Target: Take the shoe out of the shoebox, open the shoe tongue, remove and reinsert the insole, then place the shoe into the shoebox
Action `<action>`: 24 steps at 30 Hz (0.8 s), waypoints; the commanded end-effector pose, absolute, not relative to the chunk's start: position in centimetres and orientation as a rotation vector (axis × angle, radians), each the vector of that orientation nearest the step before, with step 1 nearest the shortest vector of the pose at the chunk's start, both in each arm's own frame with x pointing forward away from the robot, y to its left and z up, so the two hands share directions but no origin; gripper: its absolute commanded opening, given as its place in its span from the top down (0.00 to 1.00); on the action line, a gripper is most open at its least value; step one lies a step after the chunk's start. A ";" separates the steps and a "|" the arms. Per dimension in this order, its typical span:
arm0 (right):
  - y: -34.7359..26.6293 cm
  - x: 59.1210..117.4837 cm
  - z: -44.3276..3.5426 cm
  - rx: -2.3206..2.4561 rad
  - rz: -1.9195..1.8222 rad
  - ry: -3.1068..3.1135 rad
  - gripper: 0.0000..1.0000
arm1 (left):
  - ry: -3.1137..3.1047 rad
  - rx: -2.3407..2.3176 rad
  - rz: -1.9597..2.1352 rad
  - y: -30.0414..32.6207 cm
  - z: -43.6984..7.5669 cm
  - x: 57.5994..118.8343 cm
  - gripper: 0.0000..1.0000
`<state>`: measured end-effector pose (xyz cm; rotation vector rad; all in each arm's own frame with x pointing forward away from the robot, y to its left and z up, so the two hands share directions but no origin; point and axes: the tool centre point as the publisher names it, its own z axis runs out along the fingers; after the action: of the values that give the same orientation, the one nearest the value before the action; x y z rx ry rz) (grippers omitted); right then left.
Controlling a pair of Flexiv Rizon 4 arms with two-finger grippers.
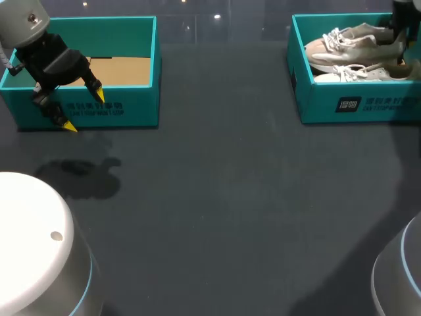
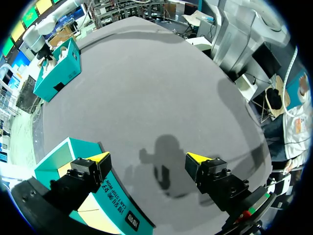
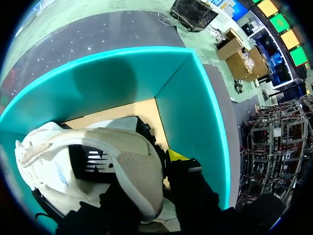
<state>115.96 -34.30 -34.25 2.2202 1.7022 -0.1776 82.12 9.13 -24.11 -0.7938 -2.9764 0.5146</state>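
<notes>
Two teal shoeboxes overhead, left gripper (image 1: 84, 110) spread wide by left shoebox (image 1: 131, 108) front wall, shoes (image 1: 355, 43) lay in right shoebox (image 1: 348, 105), left wrist cam, left gripper (image 2: 147, 159) gaped wide over that wall, right wrist cam, right gripper (image 3: 168, 161) sat against shoe (image 3: 98, 161) inside right shoebox (image 3: 186, 98), grip, couldn't tell

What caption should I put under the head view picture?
Left gripper open over the front wall of one teal box; right arm down in the other shoebox with two pale shoes.

left end effector (image 2: 147, 160) | fingers apart | one finger over teal box (image 2: 120, 198)
</notes>
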 end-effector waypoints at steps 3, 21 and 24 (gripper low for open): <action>-34.8 116.9 -34.7 2.238 -0.210 1.711 1.00 | -2.975 -0.795 0.511 9.1 -24.1 82.2 0.00; -35.0 115.6 -35.2 2.194 -0.197 1.836 1.00 | -2.975 -0.795 0.511 9.1 -24.1 82.2 0.00; -34.9 115.2 -35.3 2.173 -0.197 1.858 1.00 | -2.975 -0.795 0.511 9.1 -24.1 82.2 0.00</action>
<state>115.68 -35.03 -35.32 2.1871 1.8488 -0.2125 82.12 9.13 -24.11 -0.7936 -2.9765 0.5146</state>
